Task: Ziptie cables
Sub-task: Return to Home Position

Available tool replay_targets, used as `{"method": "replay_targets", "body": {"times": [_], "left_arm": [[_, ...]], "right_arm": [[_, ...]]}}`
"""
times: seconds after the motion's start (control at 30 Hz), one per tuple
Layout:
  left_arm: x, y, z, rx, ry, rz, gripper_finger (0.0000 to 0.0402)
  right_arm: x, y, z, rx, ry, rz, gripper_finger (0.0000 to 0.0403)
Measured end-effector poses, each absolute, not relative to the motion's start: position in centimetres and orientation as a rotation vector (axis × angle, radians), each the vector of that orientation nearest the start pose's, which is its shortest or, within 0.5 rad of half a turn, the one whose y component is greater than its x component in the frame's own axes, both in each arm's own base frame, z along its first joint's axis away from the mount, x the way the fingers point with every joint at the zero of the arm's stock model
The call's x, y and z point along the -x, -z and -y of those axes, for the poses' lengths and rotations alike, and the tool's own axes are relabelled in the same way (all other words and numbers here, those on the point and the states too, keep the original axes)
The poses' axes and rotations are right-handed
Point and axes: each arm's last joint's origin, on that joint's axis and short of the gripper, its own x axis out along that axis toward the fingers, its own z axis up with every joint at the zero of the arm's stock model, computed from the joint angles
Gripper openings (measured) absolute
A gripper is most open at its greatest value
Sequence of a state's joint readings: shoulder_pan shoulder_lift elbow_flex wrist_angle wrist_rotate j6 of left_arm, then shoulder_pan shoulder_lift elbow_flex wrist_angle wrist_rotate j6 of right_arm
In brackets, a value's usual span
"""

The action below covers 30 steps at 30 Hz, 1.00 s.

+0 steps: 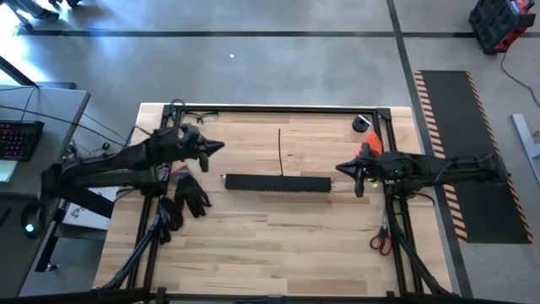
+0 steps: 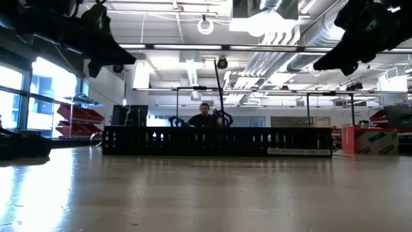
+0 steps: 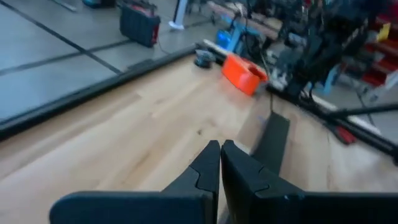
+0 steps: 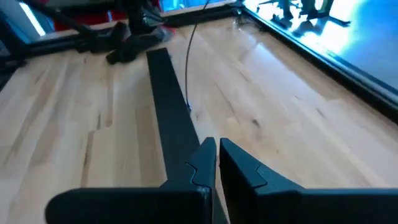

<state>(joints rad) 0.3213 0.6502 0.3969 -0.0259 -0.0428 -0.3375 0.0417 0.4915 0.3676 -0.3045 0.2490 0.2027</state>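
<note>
The long black slotted channel (image 1: 278, 183) lies across the table's middle, also in the low view (image 2: 215, 140). One thin dark strand (image 1: 281, 152) rises from it (image 2: 219, 90) and curves upward (image 4: 188, 56); cable or plastic strip, I cannot tell. No bundle of reddish and grey wires shows. My left gripper (image 1: 218, 146) hangs shut above the table, left of the channel's left end (image 3: 221, 144). My right gripper (image 1: 340, 169) is shut above the channel's right end (image 4: 216, 143). Both are raised clear of the table (image 2: 106, 45) (image 2: 344, 45).
Black gloves (image 1: 187, 196) lie near the left arm. An orange holder (image 1: 364, 127) sits at the far right corner, red-handled scissors (image 1: 380, 242) at the right edge. Black frame rails (image 1: 278, 108) border the table. A person (image 2: 205, 116) shows far behind the channel.
</note>
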Motion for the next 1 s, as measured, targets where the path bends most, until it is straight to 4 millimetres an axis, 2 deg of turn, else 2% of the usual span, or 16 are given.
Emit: {"method": "replay_targets", "body": {"times": [0.1, 0.33, 0.6, 0.77, 1.0], "left_arm": [[-13.0, -23.0, -5.5, 0.372, -0.438, -0.182, 0.0000], [-10.1, -20.8, -5.4, 0.366, -0.441, -0.149, 0.0000], [-7.5, -20.4, -4.6, 0.331, -0.470, -0.114, 0.0000], [-6.5, -21.4, -4.1, 0.300, -0.463, 0.014, 0.0000], [-6.8, -20.5, -4.1, 0.358, -0.417, -0.011, 0.0000]], "right_arm": [[-12.1, -21.3, 0.3, -0.138, 0.189, -0.391, 0.0004], [-11.1, -21.2, 0.5, -0.136, 0.061, -0.220, 0.0004], [-9.6, -20.5, 0.5, -0.157, 0.015, -0.105, 0.0004], [-8.7, -19.7, 0.4, -0.162, 0.013, -0.018, 0.0002], [-9.3, -17.7, 0.5, -0.169, 0.034, -0.024, 0.0000]]}}
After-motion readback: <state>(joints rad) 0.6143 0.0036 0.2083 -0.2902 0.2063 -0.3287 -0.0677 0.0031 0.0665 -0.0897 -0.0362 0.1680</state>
